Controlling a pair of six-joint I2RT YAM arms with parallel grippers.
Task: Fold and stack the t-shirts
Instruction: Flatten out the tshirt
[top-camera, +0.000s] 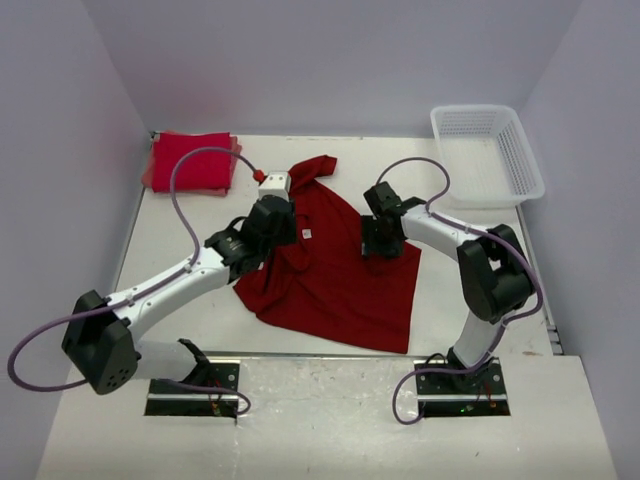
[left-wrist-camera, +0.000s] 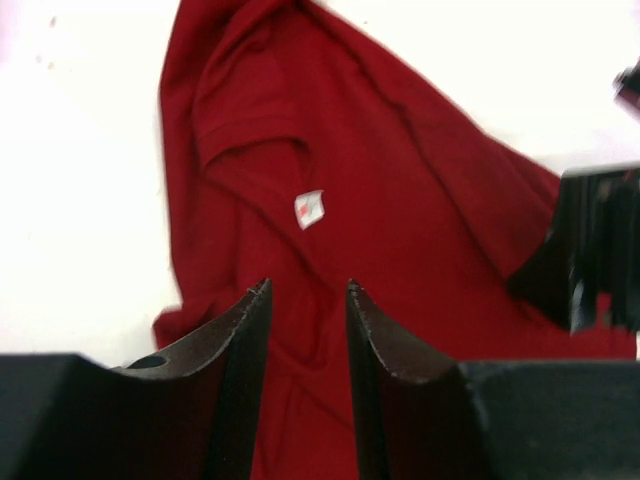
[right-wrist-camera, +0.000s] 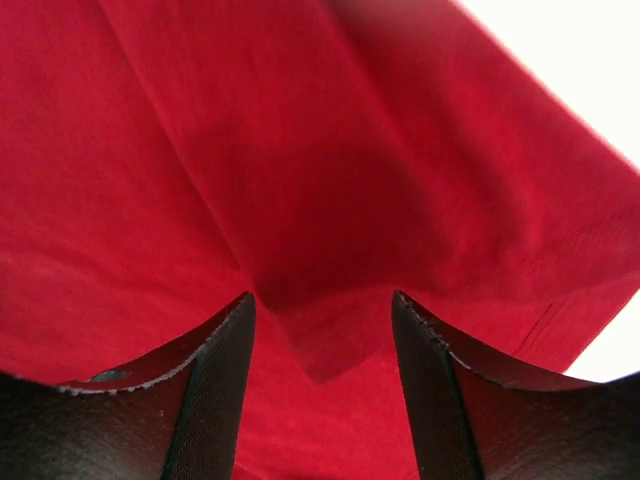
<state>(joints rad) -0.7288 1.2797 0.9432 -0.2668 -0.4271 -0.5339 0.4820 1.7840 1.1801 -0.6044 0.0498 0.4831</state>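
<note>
A dark red t-shirt (top-camera: 335, 285) lies crumpled and partly spread in the middle of the table, its white label (top-camera: 307, 234) facing up. My left gripper (top-camera: 283, 236) hovers over the shirt's left part; in the left wrist view its jaws (left-wrist-camera: 308, 285) stand apart, with the cloth (left-wrist-camera: 400, 200) and the label (left-wrist-camera: 310, 209) showing beyond them. My right gripper (top-camera: 378, 246) is down on the shirt's right edge. Its jaws (right-wrist-camera: 322, 295) are wide, and a raised fold of the cloth (right-wrist-camera: 330, 340) sits between them without touching the pads. A folded pile of bright red t-shirts (top-camera: 190, 160) rests at the back left.
A white lattice basket (top-camera: 520, 165) stands at the back right corner. White walls close the table in on the left, back and right. The right arm's dark wrist (left-wrist-camera: 600, 250) shows at the right edge of the left wrist view.
</note>
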